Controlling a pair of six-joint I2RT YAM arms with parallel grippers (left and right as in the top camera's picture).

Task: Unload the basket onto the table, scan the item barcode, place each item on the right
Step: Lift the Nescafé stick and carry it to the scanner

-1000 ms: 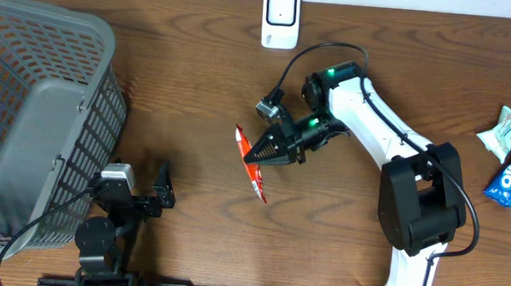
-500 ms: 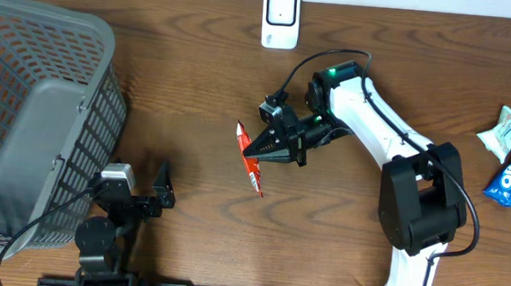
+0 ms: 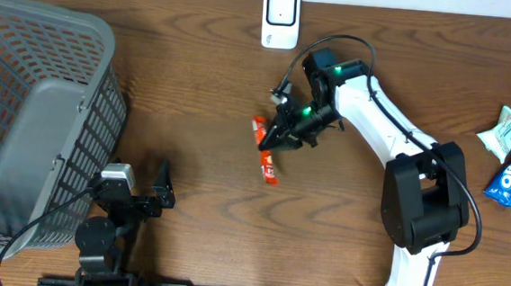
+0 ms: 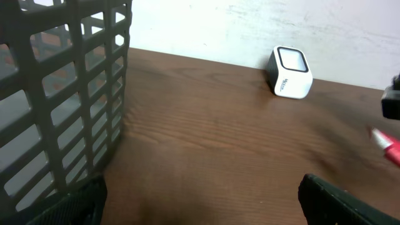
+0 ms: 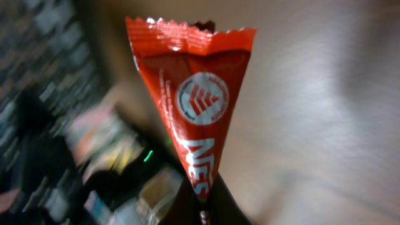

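We clamp the red packet (image 5: 194, 106) in our right gripper (image 3: 269, 144), on the near side of the scanner (image 3: 281, 19); our left gripper (image 4: 201, 199) stands apart by the basket (image 3: 33, 100).

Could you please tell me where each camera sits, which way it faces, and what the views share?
Overhead: above the wooden table, looking down; white right arm and black left arm show, right fingers shut on the red foil snack packet.
Left wrist: low beside the grey plastic mesh basket, facing the white box-shaped scanner; open left fingers at bottom.
Right wrist: close on the packet, its fingers below.
Shared: all three show the packet.
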